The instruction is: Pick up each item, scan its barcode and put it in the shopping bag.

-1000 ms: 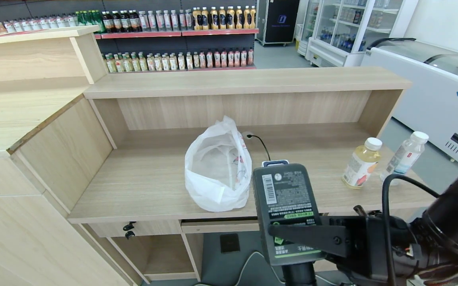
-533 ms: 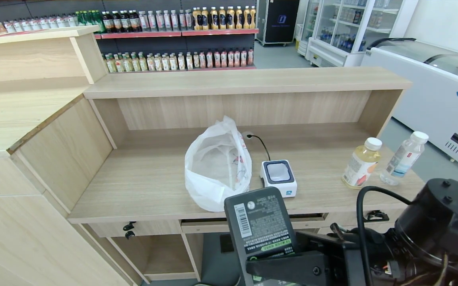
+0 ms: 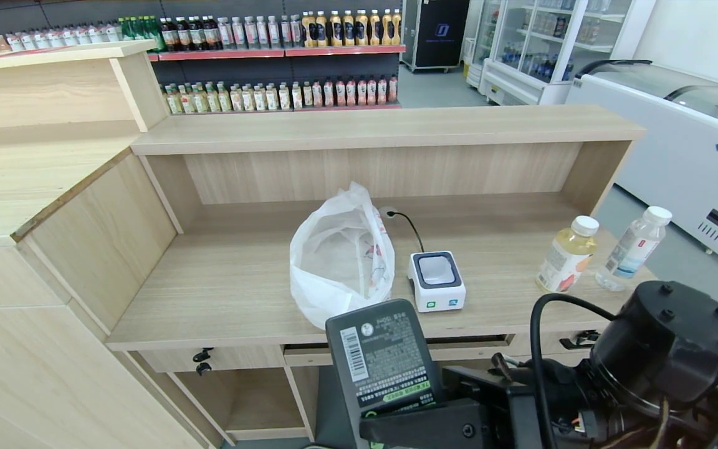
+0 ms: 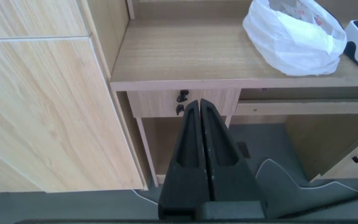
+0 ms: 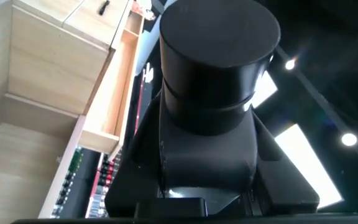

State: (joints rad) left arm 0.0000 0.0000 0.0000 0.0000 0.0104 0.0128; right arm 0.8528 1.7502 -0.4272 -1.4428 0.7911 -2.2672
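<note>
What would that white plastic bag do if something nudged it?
The white plastic bag is thin and crumpled, so it would probably cave in rather than hold its shape. It looks empty, so it is likely very light and apt to slide on the smooth counter.
</note>
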